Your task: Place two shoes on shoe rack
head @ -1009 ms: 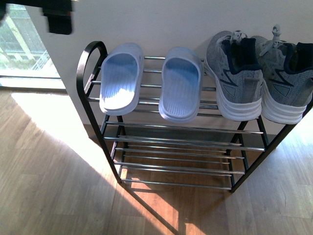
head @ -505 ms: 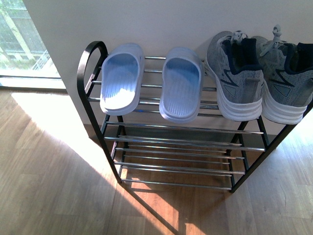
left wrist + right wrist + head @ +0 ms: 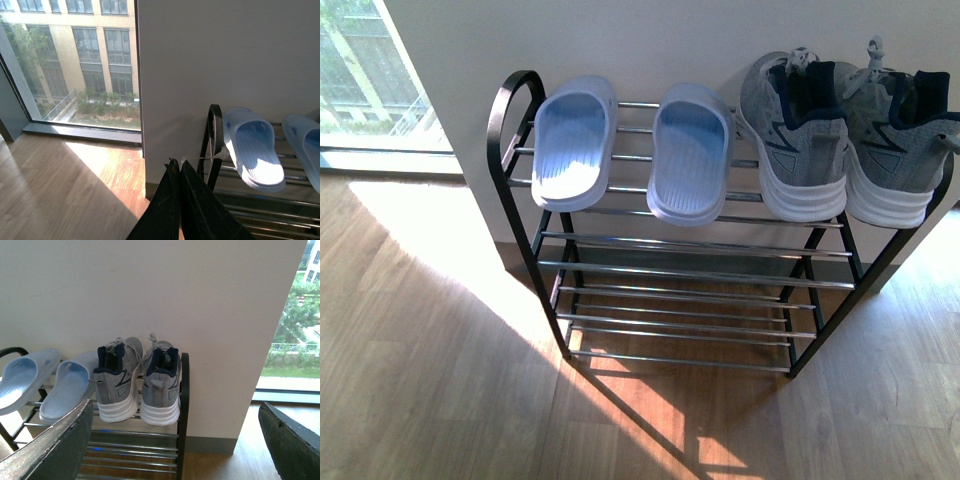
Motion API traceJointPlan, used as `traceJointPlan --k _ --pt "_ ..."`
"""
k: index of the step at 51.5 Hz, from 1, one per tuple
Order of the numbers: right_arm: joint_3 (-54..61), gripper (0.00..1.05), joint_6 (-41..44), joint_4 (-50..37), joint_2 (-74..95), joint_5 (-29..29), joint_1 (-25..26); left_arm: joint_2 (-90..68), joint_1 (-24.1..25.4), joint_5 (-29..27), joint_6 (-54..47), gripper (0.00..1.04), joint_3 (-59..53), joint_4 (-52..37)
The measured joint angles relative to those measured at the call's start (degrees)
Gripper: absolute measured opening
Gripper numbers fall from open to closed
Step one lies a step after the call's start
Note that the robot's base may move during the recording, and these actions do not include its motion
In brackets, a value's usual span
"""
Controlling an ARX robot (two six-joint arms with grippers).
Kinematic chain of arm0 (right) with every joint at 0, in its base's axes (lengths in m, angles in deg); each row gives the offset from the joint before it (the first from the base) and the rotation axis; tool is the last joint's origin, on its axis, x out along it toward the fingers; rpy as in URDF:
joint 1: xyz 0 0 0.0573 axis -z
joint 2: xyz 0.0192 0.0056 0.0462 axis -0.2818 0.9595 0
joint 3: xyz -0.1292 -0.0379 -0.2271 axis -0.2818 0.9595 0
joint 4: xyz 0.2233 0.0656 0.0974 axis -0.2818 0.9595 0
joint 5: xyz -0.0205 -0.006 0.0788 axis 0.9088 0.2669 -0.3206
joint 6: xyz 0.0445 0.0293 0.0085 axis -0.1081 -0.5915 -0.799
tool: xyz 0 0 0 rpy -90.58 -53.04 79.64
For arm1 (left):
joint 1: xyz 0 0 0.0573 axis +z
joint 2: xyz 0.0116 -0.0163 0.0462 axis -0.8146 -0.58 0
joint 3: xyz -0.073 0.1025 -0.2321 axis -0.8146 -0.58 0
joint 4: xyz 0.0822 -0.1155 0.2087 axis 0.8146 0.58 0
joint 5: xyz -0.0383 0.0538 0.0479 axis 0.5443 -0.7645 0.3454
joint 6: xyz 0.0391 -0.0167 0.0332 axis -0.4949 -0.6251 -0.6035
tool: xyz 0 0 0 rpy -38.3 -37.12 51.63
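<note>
The shoe rack [image 3: 520, 240] stands against the white wall, black uprights with chrome rods. On its top tier lie two pale blue slides [image 3: 573, 143] [image 3: 690, 152] at the left and two grey sneakers [image 3: 798, 135] [image 3: 895, 140] at the right, heels toward me. Neither arm shows in the front view. In the left wrist view my left gripper [image 3: 179, 165] is shut on nothing, held back from the rack's left end [image 3: 214, 135] near a slide [image 3: 252, 147]. The right gripper [image 3: 175, 440] stands wide open and empty, back from the sneakers [image 3: 117, 380] [image 3: 161, 382].
The rack's lower tiers [image 3: 680, 300] carry nothing. Wooden floor [image 3: 420, 380] spreads in front, with sunlight across it. A floor-length window [image 3: 75, 60] lies left of the wall, another window [image 3: 295, 330] right of it.
A dark arm part at the upper left of the front view a second ago has gone. The view has shifted slightly, so the rack sits higher in frame. The shoes have not moved.
</note>
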Motion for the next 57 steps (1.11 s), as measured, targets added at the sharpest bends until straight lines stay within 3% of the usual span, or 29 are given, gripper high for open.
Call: traceJointPlan --k 36,57 --pt "0.0 0.96 0.0 0.0 0.0 0.0 0.0 30.8 0.0 0.0 -0.1 0.01 -1.8 27.4" --pt "0.0 0.96 0.0 0.0 0.0 0.0 0.0 39.2 0.0 0.0 -0.1 0.01 -1.8 35.7"
